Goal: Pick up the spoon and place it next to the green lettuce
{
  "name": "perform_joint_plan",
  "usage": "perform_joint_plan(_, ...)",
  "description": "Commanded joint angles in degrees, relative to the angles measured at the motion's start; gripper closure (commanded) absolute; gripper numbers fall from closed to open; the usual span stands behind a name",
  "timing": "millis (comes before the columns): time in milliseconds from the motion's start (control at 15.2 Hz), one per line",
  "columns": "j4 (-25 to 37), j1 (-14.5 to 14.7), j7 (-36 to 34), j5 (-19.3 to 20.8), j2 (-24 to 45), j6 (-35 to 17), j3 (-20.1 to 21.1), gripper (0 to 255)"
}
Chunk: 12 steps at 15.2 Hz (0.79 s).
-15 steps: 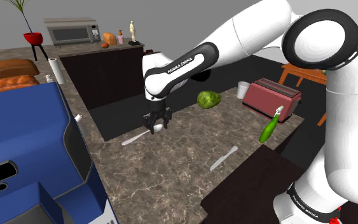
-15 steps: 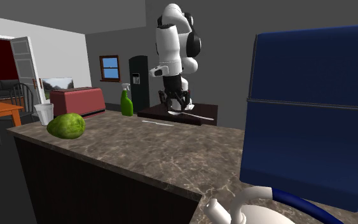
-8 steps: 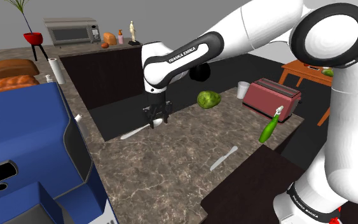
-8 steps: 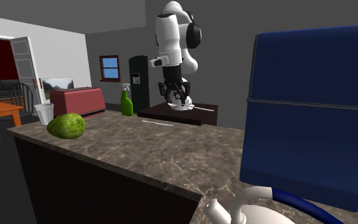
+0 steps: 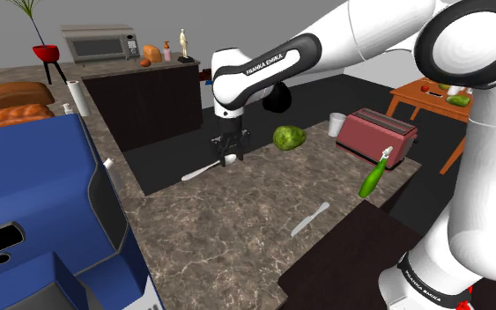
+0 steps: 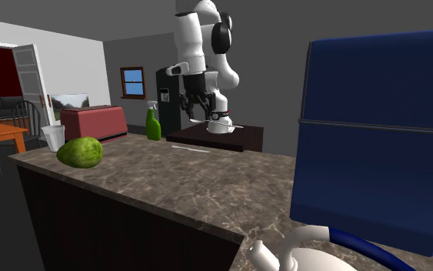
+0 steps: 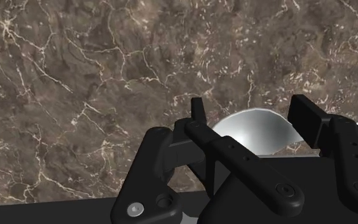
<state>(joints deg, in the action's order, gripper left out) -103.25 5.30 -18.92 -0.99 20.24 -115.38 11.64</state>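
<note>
A white spoon [image 5: 203,169] hangs above the brown marble countertop [image 5: 237,220], and my gripper [image 5: 231,151] is shut on its bowl end. The handle sticks out toward the shoulder view's left. A green lettuce [image 5: 289,137] lies on the counter a short way to the shoulder view's right of the gripper. In the wrist view the black fingers [image 7: 196,114] clasp the spoon's pale bowl [image 7: 260,133] over the marble. From the second exterior view the gripper [image 6: 199,115] holds the spoon [image 6: 228,124] far behind the lettuce [image 6: 80,152].
A knife [image 5: 310,218] lies near the counter's front edge. A green spray bottle [image 5: 373,178], a red toaster [image 5: 375,134] and a white cup [image 5: 336,124] stand beyond the lettuce. A big blue box [image 5: 43,202] blocks the shoulder view's left side.
The arm has carried the spoon up off the counter and toward the shoulder view's right, closer to the lettuce. The fingers have stayed shut on it.
</note>
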Motion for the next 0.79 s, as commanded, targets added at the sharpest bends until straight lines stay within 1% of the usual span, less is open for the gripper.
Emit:
perform_joint_plan(0,-1.10,-1.77,2.63,-0.15,-1.05,0.13,-0.80,255)
perform_joint_plan(330,-2.66,-5.87,8.82,-0.17,-2.31,0.14,-3.00,255)
perform_joint_plan(726,-2.30,-10.63,16.13,0.14,-2.25,0.74,-5.79,255)
